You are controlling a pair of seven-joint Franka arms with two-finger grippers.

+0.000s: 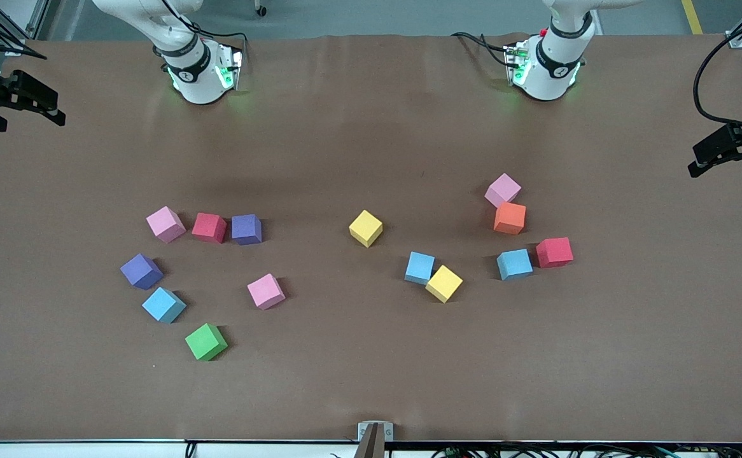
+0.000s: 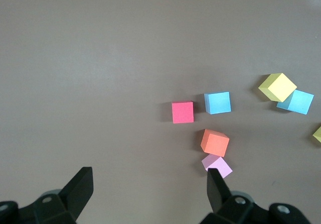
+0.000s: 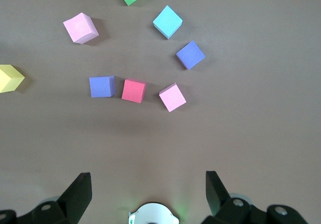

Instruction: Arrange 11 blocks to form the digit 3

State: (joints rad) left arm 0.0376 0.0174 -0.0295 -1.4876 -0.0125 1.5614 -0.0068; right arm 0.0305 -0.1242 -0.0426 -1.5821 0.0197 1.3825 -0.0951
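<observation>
Green cube (image 1: 205, 341) lies nearest; left claw (image 2: 150, 189) and right claw (image 3: 148, 189) gape wide, seemingly empty.

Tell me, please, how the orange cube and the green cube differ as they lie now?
The orange cube touches a pink cube; the green cube stands alone. Orange lies toward the left arm's end, green toward the right arm's end and nearer the front camera. Both look equal in size.
</observation>
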